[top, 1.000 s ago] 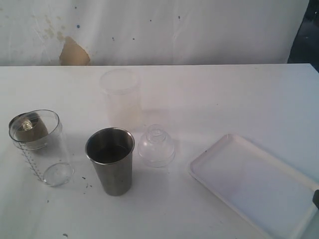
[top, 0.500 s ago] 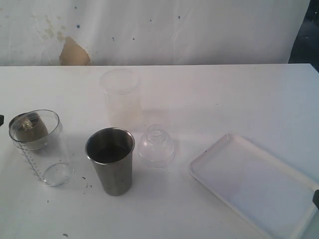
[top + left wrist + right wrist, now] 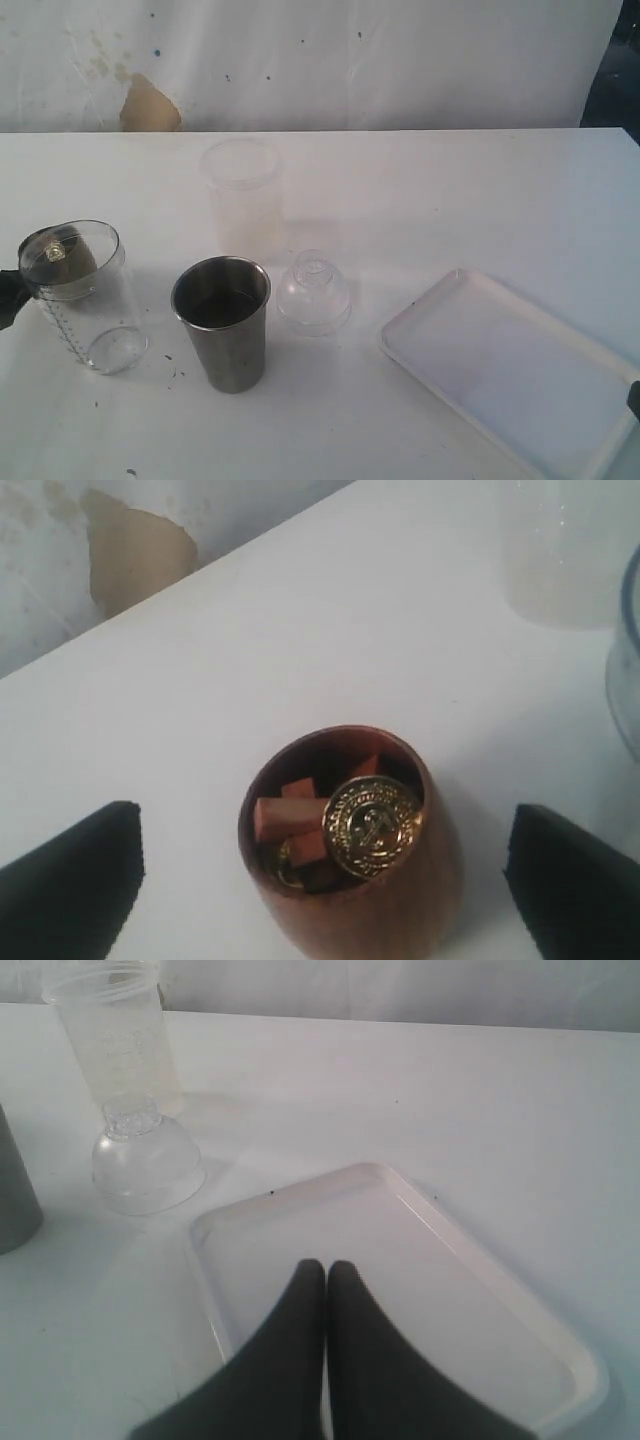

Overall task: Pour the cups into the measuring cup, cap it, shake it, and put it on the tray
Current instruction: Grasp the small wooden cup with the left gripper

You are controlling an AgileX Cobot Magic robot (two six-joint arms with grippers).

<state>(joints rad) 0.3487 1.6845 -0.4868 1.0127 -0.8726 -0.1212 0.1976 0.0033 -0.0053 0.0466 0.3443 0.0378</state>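
Surface: a white matte tabletop (image 3: 470, 200) fills most of the exterior view. A few dark specks lie on it just beside the base of the landmark named below.
Room: a white wall (image 3: 400, 60) rises behind the table's far edge. It is stained and speckled, with a tan patch (image 3: 148, 106) low down. A dark gap (image 3: 615, 70) shows at its right end.
Landmark: a tall tapered shiny grey stainless-steel tumbler (image 3: 222, 325) stands upright with its mouth open.
Measuring cup: a clear plastic tumbler with printed scale marks (image 3: 85, 300) stands upright left of the steel tumbler, apart from it.
Wooden cup: a small rounded brown wooden cup (image 3: 350, 880) stands farther left of the steel tumbler, seen through the measuring cup's clear wall in the exterior view. It holds a gold coin (image 3: 372, 825) and orange-brown blocks (image 3: 288, 815).
Lid: a clear dome-shaped plastic lid (image 3: 313, 295) sits near the steel tumbler's right side.
Frosted cup: a milky-white plastic cup (image 3: 242, 195) stands behind the steel tumbler, toward the wall.
Tray: a large shallow white rectangular plastic tray (image 3: 520, 370) lies well to the right of the steel tumbler.
Left gripper (image 3: 322, 825): its black jaws are spread wide, one on each side of the wooden cup, neither touching it.
Right gripper (image 3: 325, 1290): its black jaws are pressed together above the tray.
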